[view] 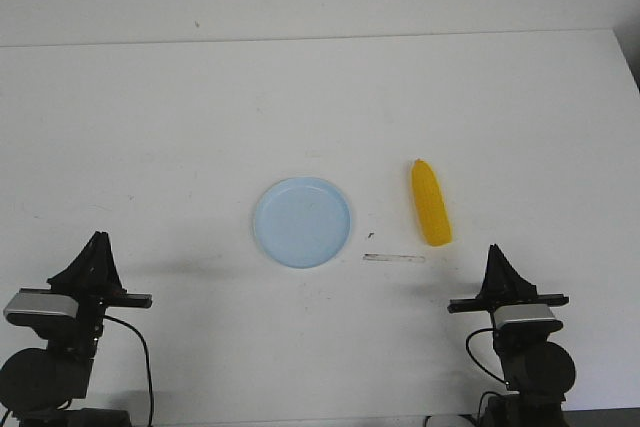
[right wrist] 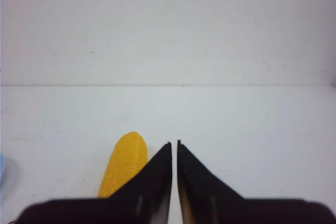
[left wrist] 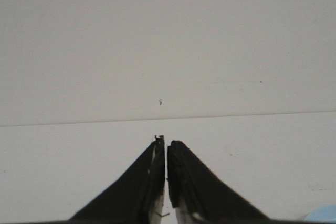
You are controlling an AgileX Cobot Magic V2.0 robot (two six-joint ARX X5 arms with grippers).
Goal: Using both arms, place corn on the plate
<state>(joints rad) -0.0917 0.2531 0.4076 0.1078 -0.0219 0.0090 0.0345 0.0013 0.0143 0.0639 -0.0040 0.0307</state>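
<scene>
The yellow corn lies on the white table, right of the pale blue plate, a gap between them. It points away from the robot, tip at the far end. My left gripper is shut and empty at the near left, well left of the plate. My right gripper is shut and empty at the near right, just nearer and right of the corn. The right wrist view shows the corn beside the shut gripper. The left wrist view shows the shut gripper and a sliver of plate.
A thin clear strip lies on the table between the plate and the corn, nearer the robot. A small dark speck sits close by. The table's far edge meets a white wall.
</scene>
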